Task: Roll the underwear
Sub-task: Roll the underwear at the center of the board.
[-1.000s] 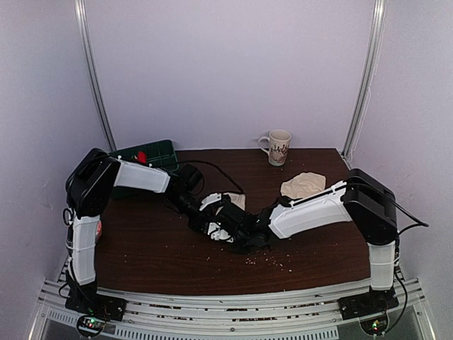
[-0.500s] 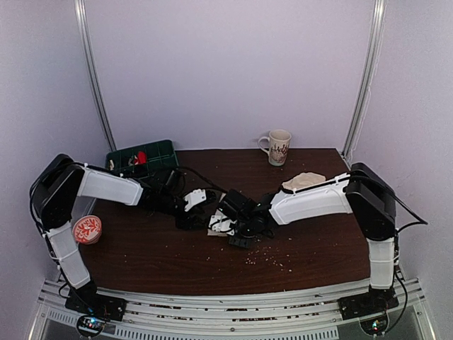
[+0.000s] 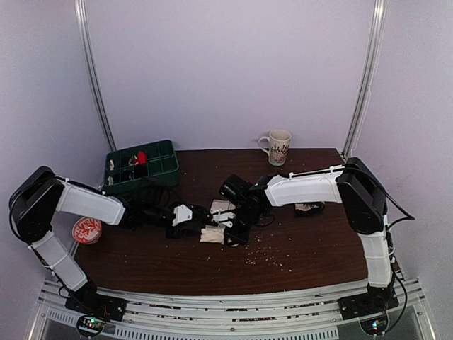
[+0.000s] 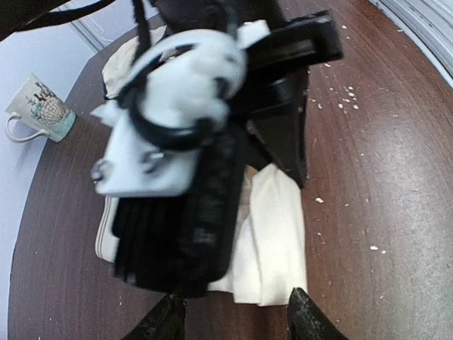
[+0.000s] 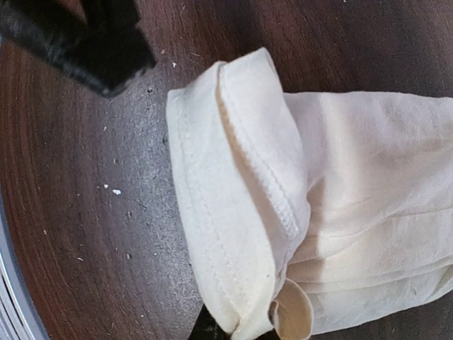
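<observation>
One cream underwear (image 5: 241,198), mug (image 3: 277,147) print unreadable, red patterned tin (image 3: 86,229)

The left arm (image 3: 88,203) drops from its raised, folded pose and now stretches low across the dark wooden table (image 3: 156,262), its shoulder swung far out to the left. This uncovers the whole green plastic compartment tray (image 3: 141,166) and a red-and-white round dish (image 3: 86,229). The left gripper (image 3: 204,218) now comes at the cream fabric underwear (image 3: 211,234) from the left instead of from behind. The right arm (image 3: 304,190) swings its forearm towards the far side, hiding the loose cream cloth heap.
</observation>
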Available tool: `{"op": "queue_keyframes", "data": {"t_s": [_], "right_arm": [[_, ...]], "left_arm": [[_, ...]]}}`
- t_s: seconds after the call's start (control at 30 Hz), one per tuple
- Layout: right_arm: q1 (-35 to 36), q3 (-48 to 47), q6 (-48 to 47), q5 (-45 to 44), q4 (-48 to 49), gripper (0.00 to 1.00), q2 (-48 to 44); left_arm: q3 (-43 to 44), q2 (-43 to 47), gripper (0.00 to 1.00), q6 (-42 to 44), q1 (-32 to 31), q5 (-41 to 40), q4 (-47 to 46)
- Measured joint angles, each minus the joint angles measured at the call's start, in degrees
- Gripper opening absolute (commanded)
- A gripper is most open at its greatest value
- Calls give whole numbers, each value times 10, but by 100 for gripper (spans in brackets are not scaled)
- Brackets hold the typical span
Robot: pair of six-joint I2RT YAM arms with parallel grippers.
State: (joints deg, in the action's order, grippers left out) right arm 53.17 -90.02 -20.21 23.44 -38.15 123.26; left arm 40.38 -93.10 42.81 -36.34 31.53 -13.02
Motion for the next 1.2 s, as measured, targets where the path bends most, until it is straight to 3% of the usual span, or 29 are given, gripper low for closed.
{"op": "queue_keyframes", "data": {"t_s": [0.4, 0.63, 1.0, 1.2], "right_arm": [[-30, -1, 27, 74, 2, 1, 12], [-34, -13, 29, 87, -9, 0, 20], [-36, -16, 29, 92, -12, 0, 22], [-36, -16, 29, 94, -12, 0, 22]], "left_arm": [[-62, 3, 51, 83, -37, -12, -72], [-83, 3, 51, 114, -104, -85, -116], [-82, -49, 51, 123, -132, -210, -166], [-76, -64, 34, 128, -144, -251, -182]]}}
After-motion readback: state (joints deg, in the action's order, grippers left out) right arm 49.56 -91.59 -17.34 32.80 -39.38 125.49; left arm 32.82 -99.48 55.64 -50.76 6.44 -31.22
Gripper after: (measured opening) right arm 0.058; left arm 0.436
